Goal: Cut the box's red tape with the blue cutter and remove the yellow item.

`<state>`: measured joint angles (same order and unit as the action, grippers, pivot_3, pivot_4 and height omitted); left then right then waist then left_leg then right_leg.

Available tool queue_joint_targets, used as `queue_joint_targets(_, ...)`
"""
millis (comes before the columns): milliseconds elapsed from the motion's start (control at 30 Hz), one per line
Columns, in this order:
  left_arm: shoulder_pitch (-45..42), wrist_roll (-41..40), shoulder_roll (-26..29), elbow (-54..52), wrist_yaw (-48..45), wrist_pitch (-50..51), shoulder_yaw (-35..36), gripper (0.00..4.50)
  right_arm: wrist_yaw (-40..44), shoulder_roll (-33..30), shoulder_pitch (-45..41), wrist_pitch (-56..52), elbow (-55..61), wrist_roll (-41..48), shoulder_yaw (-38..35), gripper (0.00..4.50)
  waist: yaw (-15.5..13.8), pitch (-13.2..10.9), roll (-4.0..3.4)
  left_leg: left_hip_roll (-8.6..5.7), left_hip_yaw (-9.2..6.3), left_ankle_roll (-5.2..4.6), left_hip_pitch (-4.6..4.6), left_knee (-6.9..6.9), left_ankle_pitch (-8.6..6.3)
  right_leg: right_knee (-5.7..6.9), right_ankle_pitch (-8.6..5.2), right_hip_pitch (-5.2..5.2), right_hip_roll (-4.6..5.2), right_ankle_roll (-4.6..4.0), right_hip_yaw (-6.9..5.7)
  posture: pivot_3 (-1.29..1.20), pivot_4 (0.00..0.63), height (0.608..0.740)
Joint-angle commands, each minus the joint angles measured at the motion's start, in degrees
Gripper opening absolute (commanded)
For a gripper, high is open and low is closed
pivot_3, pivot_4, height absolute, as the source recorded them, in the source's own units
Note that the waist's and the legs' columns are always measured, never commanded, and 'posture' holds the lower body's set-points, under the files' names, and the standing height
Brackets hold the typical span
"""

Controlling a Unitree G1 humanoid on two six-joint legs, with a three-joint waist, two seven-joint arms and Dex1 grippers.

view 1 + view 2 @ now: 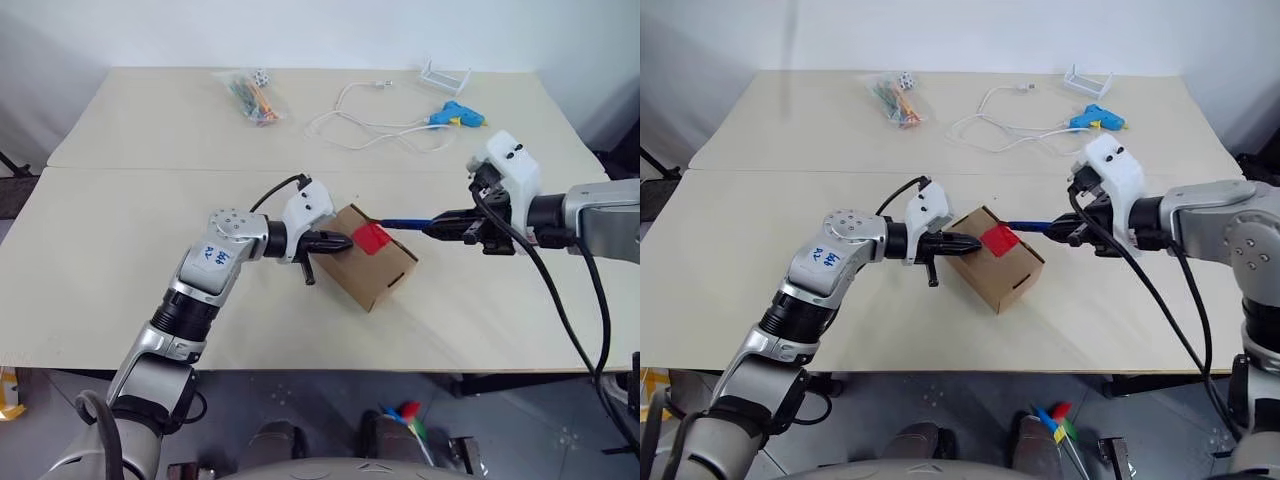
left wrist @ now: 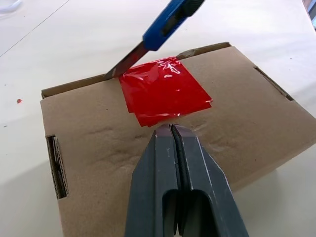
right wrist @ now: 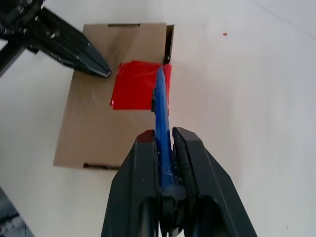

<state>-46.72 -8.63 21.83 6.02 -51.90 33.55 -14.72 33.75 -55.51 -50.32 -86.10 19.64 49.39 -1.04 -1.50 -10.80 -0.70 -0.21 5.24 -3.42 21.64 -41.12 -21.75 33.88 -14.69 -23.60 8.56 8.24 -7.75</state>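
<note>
Risk: our right gripper (image 1: 432, 229), clamped on the blue cutter (image 2: 163, 27), may skid off the red tape (image 2: 164, 91) if our closed, empty left gripper (image 2: 171, 129) lets the box (image 2: 247, 113) slide.

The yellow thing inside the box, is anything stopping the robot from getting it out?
Yes. The box is shut, its flap held down by the red tape. The right claw holds the blue cutter with its blade at the tape's edge, and the shut left claw presses on the lid.
</note>
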Motion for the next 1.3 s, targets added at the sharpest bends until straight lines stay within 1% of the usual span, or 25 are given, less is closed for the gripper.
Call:
queue_joint_targets(33, 1.4, 1.2, 0.5, -0.2, 0.5, 1.3, -1.6, 0.0, 1.9, -2.1, 0.2, -1.5, 0.6, -0.4, 1.6, 0.16, 0.0, 0.0, 0.0, 0.0, 0.0, 0.0, -0.01, 0.0, 0.0, 0.0, 0.0, 0.01, 0.0, 0.0, 0.0, 0.0, 0.15, 0.74)
queue_joint_targets(233, 1.6, 1.2, 0.4, -0.5, 1.1, 2.2, -1.7, 0.0, 3.1, -3.1, 0.1, -2.4, 0.3, -1.3, 2.4, 0.16, 0.0, 0.0, 0.0, 0.0, 0.01, 0.0, -0.04, -0.01, 0.0, 0.0, 0.0, 0.03, 0.0, 0.0, 0.01, 0.0, 0.15, 0.74)
queue_joint_targets(433, 1.9, 1.1, 0.3, -0.8, 1.3, 2.6, -1.9, 0.0, 3.8, -3.8, 0.3, -4.6, 1.4, -0.8, 1.7, 0.16, 0.0, 0.0, 0.0, 0.0, 0.02, 0.0, -0.11, -0.01, 0.0, 0.01, 0.0, 0.09, 0.01, 0.0, 0.05, 0.0, 0.15, 0.74)
queue_joint_targets(533, 1.9, 1.1, 0.4, -0.9, 1.3, 2.8, -2.0, 0.0, 4.6, -5.3, 0.9, -6.1, 2.8, 0.3, 0.4, 0.16, 0.0, 0.0, 0.0, 0.0, 0.01, 0.0, -0.12, -0.01, 0.0, 0.0, 0.0, 0.09, 0.01, 0.0, 0.05, 0.0, 0.15, 0.74)
queue_joint_targets(667, 2.0, 1.1, 0.5, -0.8, 1.3, 2.9, -2.0, 0.0, 5.3, -9.1, 4.4, -6.4, 4.8, 4.1, -2.7, 0.16, -0.1, 0.0, 0.0, 0.0, 0.0, 0.0, -0.11, 0.0, 0.0, 0.0, 0.0, 0.09, 0.02, 0.0, 0.05, 0.0, 0.15, 0.74)
queue_joint_targets(767, 2.0, 1.0, 0.5, -0.8, 1.3, 2.9, -2.0, 0.0, 4.7, -10.3, 6.4, -6.4, 5.6, 6.4, -5.3, 0.16, 0.0, 0.0, 0.01, 0.0, 0.01, 0.01, -0.12, -0.01, 0.0, 0.0, 0.0, 0.1, 0.02, 0.0, 0.06, 0.0, 0.15, 0.74)
queue_joint_targets(900, 2.0, 0.9, 0.6, -0.5, 1.1, 1.5, -1.6, 0.0, 4.4, -8.0, 7.0, -6.4, 5.9, 8.2, -14.8, 0.16, 0.0, 0.0, 0.01, 0.01, 0.05, 0.01, -0.15, -0.03, 0.0, 0.01, 0.0, 0.1, 0.03, -0.01, 0.14, 0.0, 0.15, 0.74)
queue_joint_targets(967, 1.6, 0.7, 0.8, 0.0, 0.4, -0.8, -0.8, 0.0, 5.8, -10.5, 8.6, -4.5, 3.9, 7.3, -20.6, 0.16, -0.2, 0.0, 0.01, 0.0, 0.05, 0.01, -0.15, -0.04, 0.0, 0.01, 0.0, 0.1, 0.03, -0.01, 0.14, 0.0, 0.15, 0.74)
queue_joint_targets(1033, 0.5, -0.1, 1.5, 1.2, -1.4, -5.1, 0.7, 0.0, 10.7, -14.5, 15.5, 0.0, 1.1, 4.3, -29.8, 0.16, -0.5, 0.0, 0.01, -0.01, 0.04, 0.0, -0.13, -0.03, 0.0, -0.01, 0.0, 0.1, 0.04, -0.01, 0.12, 0.0, 0.15, 0.74)
queue_joint_targets(1100, -0.1, -1.1, 2.2, 2.3, -3.6, -10.1, 2.2, 0.0, 14.2, -15.8, 23.9, 5.0, -0.3, 1.0, -36.3, 0.16, -0.7, 0.0, 0.04, -0.02, 0.0, 0.0, -0.1, 0.01, -0.01, -0.03, 0.01, 0.1, 0.03, 0.01, 0.08, 0.0, 0.15, 0.74)
queue_joint_targets(1200, -1.0, -3.2, 3.4, 3.8, -7.6, -16.3, 4.7, 0.0, 15.8, -12.3, 32.7, 13.9, -4.5, -3.9, -42.4, 0.16, -0.6, 0.0, 0.06, -0.02, 0.09, -0.01, -0.12, 0.05, -0.01, -0.02, 0.02, 0.08, 0.01, 0.03, 0.11, 0.0, 0.15, 0.74)
queue_joint_targets(1267, -1.9, -5.7, 4.9, 4.5, -10.7, -17.6, 7.4, 0.0, 15.9, -6.6, 37.9, 25.6, -10.3, -9.0, -44.0, 0.16, -0.4, 0.0, 0.16, -0.01, 0.1, -0.01, -0.15, 0.04, -0.01, -0.02, 0.02, 0.11, -0.01, 0.03, 0.11, 0.0, 0.15, 0.74)
queue_joint_targets(1300, -2.1, -6.6, 5.9, 4.7, -12.0, -17.6, 8.3, 0.0, 16.2, -4.8, 40.6, 31.9, -13.3, -12.3, -43.4, 0.16, -0.3, 0.0, 0.17, -0.01, 0.11, -0.01, -0.17, 0.02, -0.01, -0.02, 0.02, 0.15, -0.02, 0.03, 0.1, 0.0, 0.15, 0.74)
